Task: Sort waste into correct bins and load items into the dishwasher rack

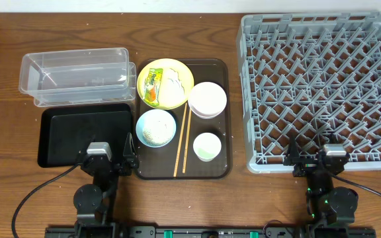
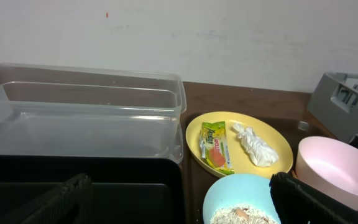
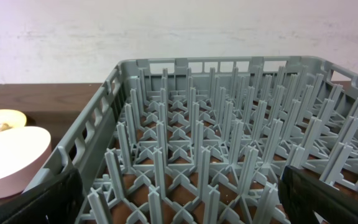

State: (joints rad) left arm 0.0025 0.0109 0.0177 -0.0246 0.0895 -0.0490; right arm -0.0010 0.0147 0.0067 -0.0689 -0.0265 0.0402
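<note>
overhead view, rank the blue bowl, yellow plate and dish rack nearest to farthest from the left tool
1. blue bowl: just ahead and to the right of the left tool, on the brown tray.
2. yellow plate: farther back on the same tray.
3. dish rack: far off on the right side of the table.

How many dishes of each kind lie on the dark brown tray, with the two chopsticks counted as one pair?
Plates: 1, the yellow plate
Bowls: 2, the white bowl and the light blue bowl
Cups: 1, the small cup
Pairs: 1, the chopsticks
Total: 5
</note>
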